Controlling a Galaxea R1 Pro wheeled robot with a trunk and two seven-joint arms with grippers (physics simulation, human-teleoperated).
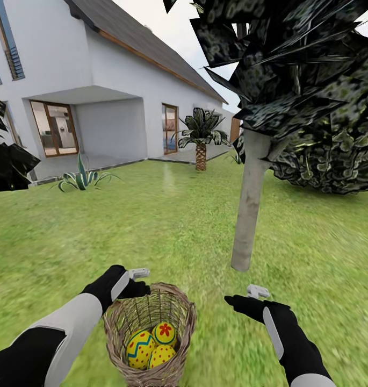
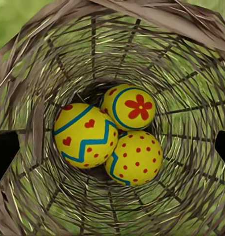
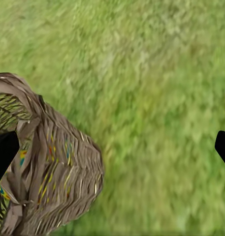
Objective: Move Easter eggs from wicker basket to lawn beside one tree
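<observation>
The wicker basket (image 1: 151,322) stands on the lawn (image 1: 167,226) just in front of me. Inside lie three yellow Easter eggs: one with blue zigzags and red hearts (image 2: 85,135), one with a red flower (image 2: 129,105), one with red dots (image 2: 134,157). My left gripper (image 1: 136,289) hangs open over the basket's far left rim, looking straight down into it, its fingertips (image 2: 4,152) wide apart. To the right of the basket, my right gripper (image 1: 238,303) is open over grass, with the basket (image 3: 48,162) beside it. The pale grey tree trunk (image 1: 250,204) rises close behind.
A white house (image 1: 114,80) with a paved patio lies at the back. A palm (image 1: 200,140) and a spiky plant (image 1: 81,177) stand at the lawn's far edge. Dark foliage hangs at the left (image 1: 6,156) and right (image 1: 334,156). Open grass surrounds the trunk.
</observation>
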